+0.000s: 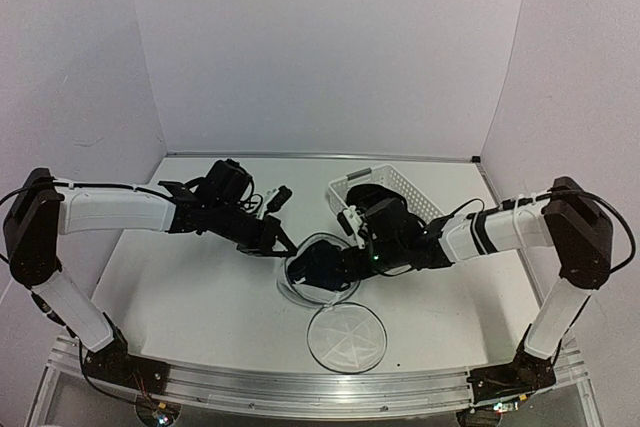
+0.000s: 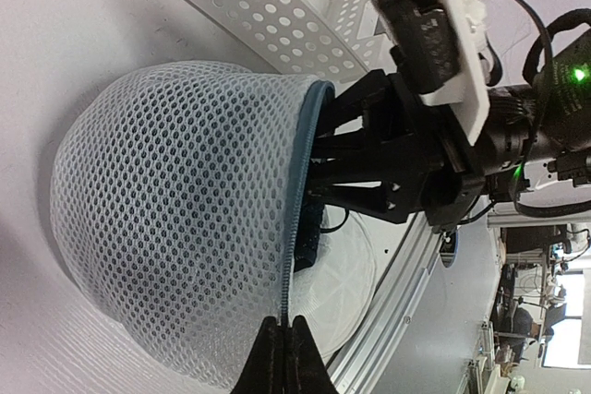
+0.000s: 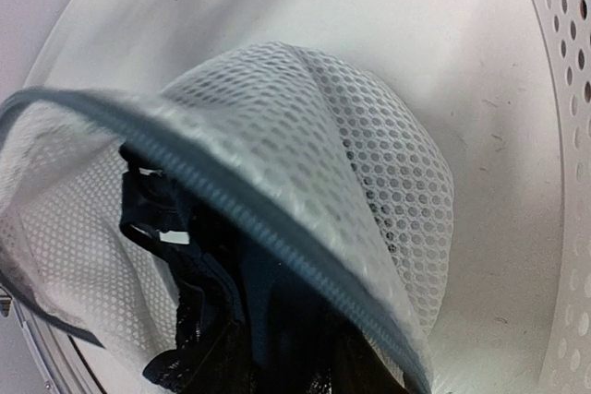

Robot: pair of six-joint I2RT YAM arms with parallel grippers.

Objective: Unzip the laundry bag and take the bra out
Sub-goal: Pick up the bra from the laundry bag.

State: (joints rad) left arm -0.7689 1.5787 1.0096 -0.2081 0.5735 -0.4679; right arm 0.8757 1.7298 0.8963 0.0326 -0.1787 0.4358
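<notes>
The laundry bag [image 1: 322, 269] stands open mid-table, its round lid [image 1: 346, 337] lying flat in front of it. My left gripper [image 1: 283, 244] is shut on the bag's zipper rim [image 2: 297, 200]; its fingertips [image 2: 288, 343] pinch the rim at the bottom of the left wrist view, beside the mesh dome [image 2: 175, 228]. My right gripper [image 1: 318, 265] reaches into the bag's mouth and also shows in the left wrist view [image 2: 332, 168]. In the right wrist view the dark lacy bra [image 3: 208, 320] fills the opening under the zipper rim [image 3: 231, 205], bunched at my right gripper [image 3: 295, 366], which is still part open.
A white slotted plastic basket [image 1: 400, 185] stands right behind the bag, its perforated wall [image 2: 268, 6] close to my right wrist. The table's metal front rail [image 1: 300, 382] runs just beyond the lid.
</notes>
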